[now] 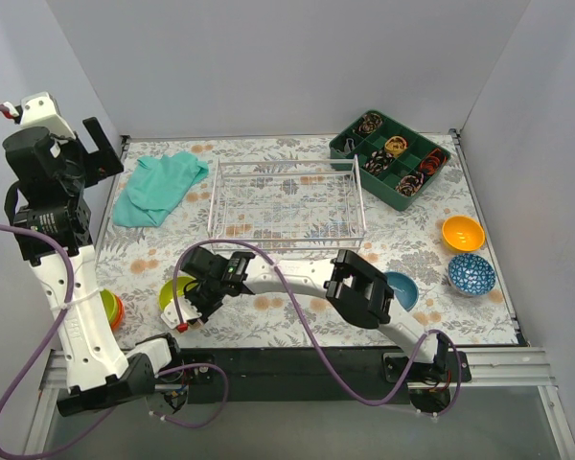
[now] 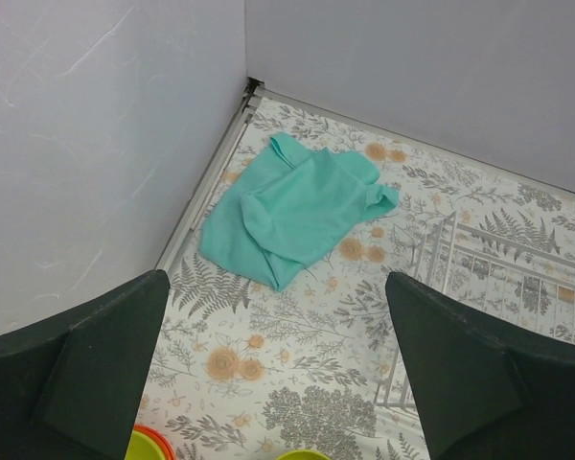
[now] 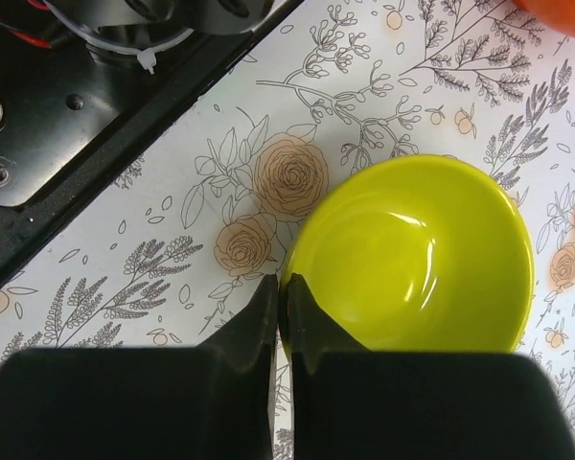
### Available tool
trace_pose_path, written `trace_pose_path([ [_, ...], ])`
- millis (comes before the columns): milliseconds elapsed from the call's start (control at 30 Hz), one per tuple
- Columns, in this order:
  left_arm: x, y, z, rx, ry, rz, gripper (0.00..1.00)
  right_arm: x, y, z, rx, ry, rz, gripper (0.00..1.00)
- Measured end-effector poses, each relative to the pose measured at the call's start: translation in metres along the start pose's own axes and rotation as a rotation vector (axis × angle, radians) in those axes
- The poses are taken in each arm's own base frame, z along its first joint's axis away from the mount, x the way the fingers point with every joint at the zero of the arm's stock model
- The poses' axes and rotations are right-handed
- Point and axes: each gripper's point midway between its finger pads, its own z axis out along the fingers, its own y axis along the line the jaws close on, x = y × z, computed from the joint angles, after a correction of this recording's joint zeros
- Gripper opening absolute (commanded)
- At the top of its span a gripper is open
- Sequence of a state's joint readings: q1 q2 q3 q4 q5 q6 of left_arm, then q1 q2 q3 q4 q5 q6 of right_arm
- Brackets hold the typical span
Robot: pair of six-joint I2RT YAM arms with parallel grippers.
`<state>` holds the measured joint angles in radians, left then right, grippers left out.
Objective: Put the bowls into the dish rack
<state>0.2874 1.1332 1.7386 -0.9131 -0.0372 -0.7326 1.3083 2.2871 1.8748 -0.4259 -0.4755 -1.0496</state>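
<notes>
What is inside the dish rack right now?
No bowl is inside the dish rack; only the floral tablecloth shows through its wire floor. Nothing inside is covered.

Bright, even, diffuse lighting from overhead, without harsh contrast. Faint soft-edged shadow only, under the teal cloth (image 2: 292, 211) left of the dish rack (image 1: 286, 164). White glare patches inside the yellow-green bowl (image 3: 412, 259), near-left of the rack. Crisp focus on the floral table (image 1: 268, 331) print. Slight softness on dark parts closest to the wrist lenses. Thin rack wires pale, low in contrast.
</notes>
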Motion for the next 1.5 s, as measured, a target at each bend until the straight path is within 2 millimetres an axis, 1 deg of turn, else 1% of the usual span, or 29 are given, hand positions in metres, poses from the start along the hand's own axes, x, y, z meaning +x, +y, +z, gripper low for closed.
trace_pose_path([
  [133,-0.002,-0.002,-0.001,0.014,-0.006,0.0,0.98,-0.001,0.002,-0.006,0.009,0.021,0.003,0.01],
  [200,-0.006,-0.005,-0.002,0.029,-0.018,0.0,0.98,-0.004,0.002,-0.013,0.011,0.034,0.008,0.01],
  [267,-0.013,-0.008,-0.005,0.046,-0.038,0.0,0.98,-0.011,0.0,-0.024,0.025,0.042,0.02,0.01],
  [367,-0.034,-0.015,-0.012,0.079,-0.104,-0.005,0.98,-0.03,-0.007,-0.049,0.065,0.026,0.051,0.01],
  [433,-0.05,-0.02,-0.018,0.103,-0.158,-0.011,0.98,-0.047,-0.014,-0.072,0.105,-0.003,0.109,0.01],
  [500,-0.068,-0.025,-0.024,0.126,-0.222,-0.028,0.97,-0.068,-0.024,-0.104,0.167,-0.043,0.166,0.01],
  [567,-0.082,-0.028,-0.028,0.144,-0.275,-0.049,0.95,-0.086,-0.037,-0.139,0.24,-0.092,0.224,0.01],
  [633,-0.094,-0.034,-0.027,0.169,-0.301,-0.079,0.93,-0.1,-0.05,-0.183,0.333,-0.157,0.311,0.01],
  [667,-0.099,-0.036,-0.026,0.181,-0.309,-0.093,0.91,-0.104,-0.056,-0.2,0.373,-0.184,0.348,0.01],
  [700,-0.104,-0.04,-0.023,0.198,-0.312,-0.11,0.88,-0.106,-0.063,-0.223,0.423,-0.218,0.393,0.01],
  [767,-0.107,-0.049,-0.01,0.241,-0.295,-0.136,0.88,-0.101,-0.08,-0.266,0.531,-0.29,0.503,0.01],
  [800,-0.103,-0.054,0.0,0.266,-0.274,-0.147,0.87,-0.094,-0.088,-0.287,0.584,-0.325,0.56,0.01],
  [833,-0.095,-0.059,0.01,0.289,-0.241,-0.159,0.85,-0.083,-0.096,-0.306,0.63,-0.354,0.617,0.01],
  [900,-0.067,-0.066,0.037,0.322,-0.143,-0.187,0.82,-0.06,-0.11,-0.334,0.707,-0.402,0.721,0.01],
  [933,-0.049,-0.069,0.051,0.332,-0.084,-0.202,0.83,-0.048,-0.115,-0.345,0.74,-0.415,0.764,0.01],
  [967,-0.031,-0.072,0.063,0.339,-0.024,-0.211,0.84,-0.03,-0.121,-0.356,0.772,-0.442,0.849,0.01],
  [1000,-0.016,-0.075,0.073,0.344,0.024,-0.216,0.85,-0.016,-0.124,-0.363,0.793,-0.458,0.918,0.01],
  [1033,0.005,-0.08,0.086,0.346,0.088,-0.216,0.87,0.0,-0.127,-0.371,0.815,-0.478,0.989,0.01],
  [1067,0.021,-0.086,0.095,0.347,0.135,-0.2,0.88,0.014,-0.129,-0.376,0.832,-0.496,1.058,0.01],
  [1133,0.048,-0.109,0.105,0.383,0.216,-0.143,0.91,0.043,-0.133,-0.386,0.871,-0.537,1.186,0.01],
  [1200,0.07,-0.138,0.108,0.445,0.272,-0.07,0.93,0.07,-0.135,-0.394,0.913,-0.578,1.307,0.01],
  [1233,0.077,-0.148,0.108,0.469,0.292,-0.042,0.93,0.081,-0.135,-0.396,0.931,-0.592,1.354,0.01],
  [1300,0.097,-0.173,0.102,0.549,0.341,0.033,0.93,0.105,-0.138,-0.4,0.966,-0.633,1.47,0.01],
  [1367,0.112,-0.191,0.095,0.615,0.384,0.082,0.93,0.126,-0.145,-0.403,0.988,-0.696,1.552,0.01],
  [1400,0.121,-0.2,0.091,0.655,0.411,0.101,0.93,0.134,-0.148,-0.403,0.989,-0.72,1.577,0.01],
  [1500,0.143,-0.216,0.085,0.758,0.495,0.128,0.93,0.164,-0.158,-0.394,0.968,-0.804,1.668,0.01],
])
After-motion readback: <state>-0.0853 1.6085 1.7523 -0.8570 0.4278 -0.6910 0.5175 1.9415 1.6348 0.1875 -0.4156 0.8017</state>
